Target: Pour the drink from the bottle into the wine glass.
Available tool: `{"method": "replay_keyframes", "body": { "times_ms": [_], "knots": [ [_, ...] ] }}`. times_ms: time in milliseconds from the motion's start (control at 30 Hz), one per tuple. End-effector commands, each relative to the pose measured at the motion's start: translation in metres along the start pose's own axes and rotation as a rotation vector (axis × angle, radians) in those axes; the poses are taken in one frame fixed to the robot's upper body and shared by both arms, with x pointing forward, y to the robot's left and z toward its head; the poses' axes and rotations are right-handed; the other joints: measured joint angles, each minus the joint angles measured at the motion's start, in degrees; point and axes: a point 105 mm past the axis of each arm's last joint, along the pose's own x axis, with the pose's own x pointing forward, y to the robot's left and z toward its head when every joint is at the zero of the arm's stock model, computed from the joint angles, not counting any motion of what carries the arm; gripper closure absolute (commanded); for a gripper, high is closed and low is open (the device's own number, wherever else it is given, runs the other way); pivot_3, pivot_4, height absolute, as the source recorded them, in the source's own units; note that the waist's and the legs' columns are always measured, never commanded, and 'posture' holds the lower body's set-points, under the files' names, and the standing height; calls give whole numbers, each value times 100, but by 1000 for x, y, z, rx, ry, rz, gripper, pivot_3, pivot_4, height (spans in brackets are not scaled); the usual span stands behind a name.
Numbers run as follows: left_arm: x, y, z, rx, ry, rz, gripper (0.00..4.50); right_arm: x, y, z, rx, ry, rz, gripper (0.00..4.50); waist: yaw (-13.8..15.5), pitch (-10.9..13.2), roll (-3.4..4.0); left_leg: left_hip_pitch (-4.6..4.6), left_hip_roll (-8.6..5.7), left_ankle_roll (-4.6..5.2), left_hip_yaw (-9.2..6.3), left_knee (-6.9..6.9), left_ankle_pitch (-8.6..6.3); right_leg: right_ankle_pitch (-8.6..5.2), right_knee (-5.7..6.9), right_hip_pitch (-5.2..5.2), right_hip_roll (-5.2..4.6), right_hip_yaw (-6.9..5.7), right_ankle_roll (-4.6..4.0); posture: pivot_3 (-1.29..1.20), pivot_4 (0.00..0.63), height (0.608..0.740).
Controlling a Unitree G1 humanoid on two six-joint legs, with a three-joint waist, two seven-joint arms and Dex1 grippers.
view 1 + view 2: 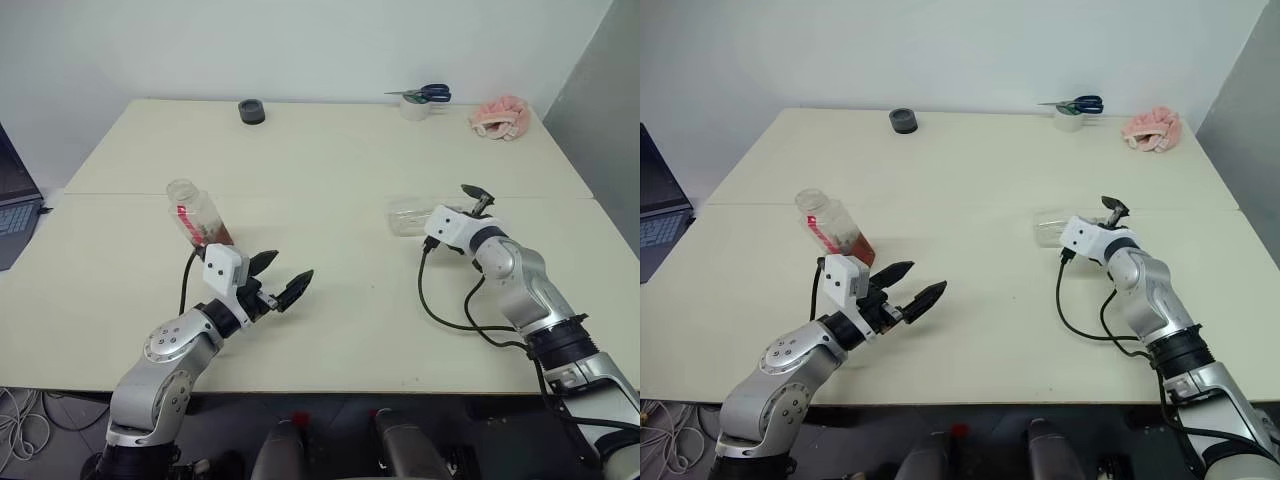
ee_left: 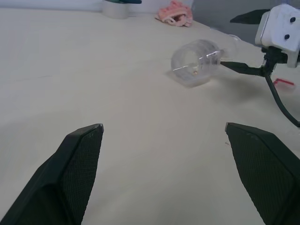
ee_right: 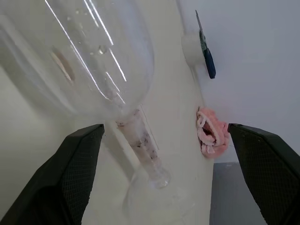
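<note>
A wide stretch of bare tabletop (image 1: 330,170) is lying between the two arms, with scissors (image 1: 425,94), a pink cloth (image 1: 500,116) and a dark round object (image 1: 252,111) sitting near the far edge. The wine glass (image 1: 412,217) is lying on its side directly ahead of the right gripper (image 3: 159,140), whose jaws are standing wide with the stem running between them. The bottle (image 1: 198,218), its red label too small to read, is leaning just behind the left gripper (image 1: 278,278), whose wide jaws are holding nothing.

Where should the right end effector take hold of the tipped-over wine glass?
Probably at the stem. The wine glass lies on its side on the table with the open right end effector already straddling the stem, so closing there from the base side suits better than the wide, slippery bowl.
</note>
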Motion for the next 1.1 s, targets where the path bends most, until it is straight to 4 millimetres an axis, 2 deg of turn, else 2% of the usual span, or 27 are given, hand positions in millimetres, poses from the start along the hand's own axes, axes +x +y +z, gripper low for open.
{"method": "replay_keyframes", "body": {
  "times_ms": [33,167,500,600,833,967,1033,1100],
  "knots": [
    [1,-1,11,26,-40,-1,24,7,-12,5,-36,-8,-49,0,-1,0,0,0,0,0,0,0,0,0,0,0,0,0,0,0,150,740],
    [3,-1,12,26,-44,2,24,15,-7,2,-53,10,-42,0,-4,0,0,1,1,0,0,-1,0,4,0,0,1,0,-7,0,150,740],
    [5,0,14,30,-51,14,24,39,-9,3,-131,42,-93,0,-12,0,0,1,0,0,1,-1,0,16,1,0,0,1,-27,0,150,740],
    [5,0,14,33,-51,17,0,43,-7,-1,-149,59,-88,566,-16,0,0,0,-1,0,0,-1,0,16,1,-1,0,1,-28,0,150,740],
    [1,4,15,40,-52,41,0,46,-1,0,-158,46,-69,3095,-19,0,0,0,-2,0,0,-1,0,17,1,0,0,1,-28,0,150,740],
    [2,4,15,39,-55,45,0,46,2,5,-158,26,-49,4334,-20,0,0,1,-2,0,0,-1,0,17,2,0,0,2,-28,0,150,740],
    [3,5,16,38,-57,46,0,46,2,10,-122,5,-37,4330,-20,0,0,1,-1,0,-1,-1,0,17,2,0,0,1,-28,0,150,740],
    [3,5,17,40,-59,46,0,45,-1,15,12,-25,-19,4330,-23,0,0,1,-1,0,-1,-1,0,17,2,0,0,1,-27,0,150,740]
  ]
}}
